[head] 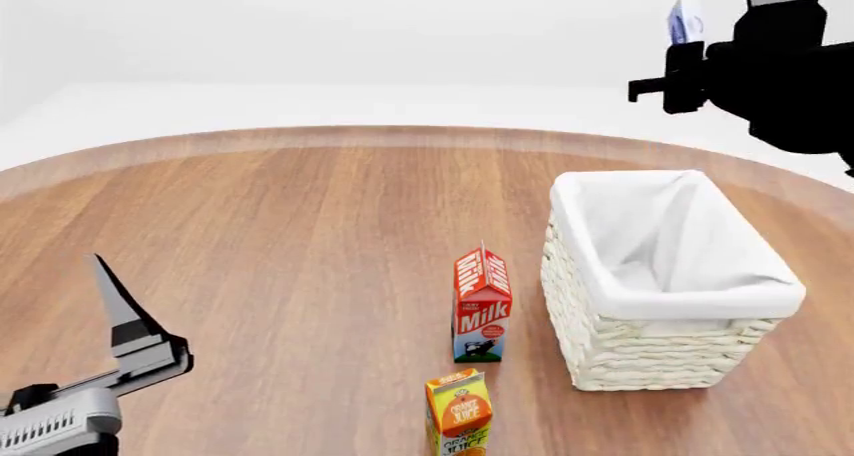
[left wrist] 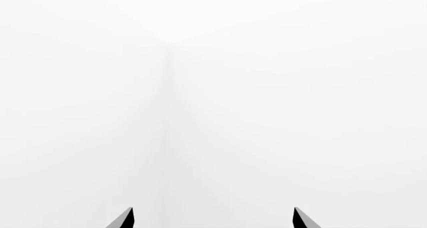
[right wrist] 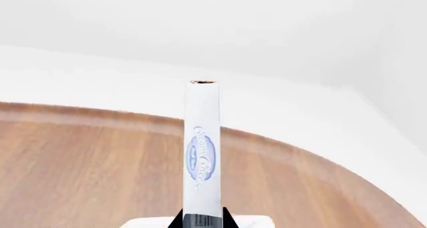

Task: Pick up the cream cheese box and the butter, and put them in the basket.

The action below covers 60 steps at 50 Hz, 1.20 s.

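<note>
The cream cheese box (right wrist: 201,158), small, white with a blue oval label, stands on edge between the fingertips of my right gripper (right wrist: 201,221), which is shut on it. In the head view the cream cheese box (head: 686,18) is held high above the far end of the white wicker basket (head: 627,346) with its cloth liner. My left gripper (head: 120,306) is low at the near left over the table, open; the left wrist view shows its two fingertips (left wrist: 125,219) wide apart with only white beyond. The butter is out of view.
A red and white milk carton (head: 481,306) stands just left of the basket. An orange juice carton (head: 459,413) stands in front of it near the picture's lower edge. The round wooden table (head: 267,236) curves away at the back.
</note>
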Tool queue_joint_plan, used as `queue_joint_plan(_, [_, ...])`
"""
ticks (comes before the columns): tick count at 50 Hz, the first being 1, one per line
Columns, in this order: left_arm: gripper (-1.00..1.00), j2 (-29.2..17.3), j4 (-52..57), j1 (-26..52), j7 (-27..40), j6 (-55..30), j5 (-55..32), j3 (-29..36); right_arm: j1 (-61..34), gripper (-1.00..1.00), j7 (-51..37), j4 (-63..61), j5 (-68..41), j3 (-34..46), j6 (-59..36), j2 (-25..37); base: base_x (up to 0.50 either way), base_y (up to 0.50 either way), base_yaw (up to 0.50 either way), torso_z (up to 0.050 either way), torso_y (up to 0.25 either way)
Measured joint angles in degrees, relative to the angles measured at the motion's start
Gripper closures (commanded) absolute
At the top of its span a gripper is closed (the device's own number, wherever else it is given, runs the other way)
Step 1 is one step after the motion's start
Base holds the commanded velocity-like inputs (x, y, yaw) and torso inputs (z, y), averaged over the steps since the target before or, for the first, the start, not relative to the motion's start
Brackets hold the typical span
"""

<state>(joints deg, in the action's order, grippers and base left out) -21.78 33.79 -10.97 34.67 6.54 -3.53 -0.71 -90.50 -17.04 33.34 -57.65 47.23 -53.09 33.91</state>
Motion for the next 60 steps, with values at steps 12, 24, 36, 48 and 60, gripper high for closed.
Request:
queue_joint_plan(12, [-1.0, -0.18, 0.11, 0.02, 0.15, -0.22, -0.07, 0.07, 4.34, 1.0, -0.01, 3.99, -0.08, -0.43, 2.07, -1.28, 0.0, 0.0, 0.0, 0.0, 0.0])
queue_joint_plan(24, [-1.0, -0.33, 0.24, 0.06, 0.27, -0.48, 0.02, 0.33, 9.78, 1.0, -0.13, 4.21, -0.53, -0.34, 3.61, -0.8, 0.0, 0.0, 0.0, 0.0, 0.001])
queue_joint_plan(36, [-1.0, -0.45, 0.17, 0.08, 0.39, -0.52, 0.08, 0.57, 13.6, 1.0, -0.14, 4.18, -0.83, -0.38, 4.81, 0.04, 0.0, 0.0, 0.0, 0.0, 0.001])
queue_joint_plan(48, [-1.0, -0.56, -0.12, 0.15, 0.46, -0.41, 0.17, 0.87, 15.81, 1.0, 0.55, 4.0, -0.84, 0.0, 5.09, 0.93, 0.0, 0.0, 0.0, 0.001, 0.001])
queue_joint_plan(60, [-1.0, -0.66, -0.09, 0.19, 0.59, -0.54, 0.24, 1.13, 17.68, 1.0, 1.56, 4.37, -0.27, 0.94, 5.57, 1.33, 0.0, 0.0, 0.0, 0.0, 0.0])
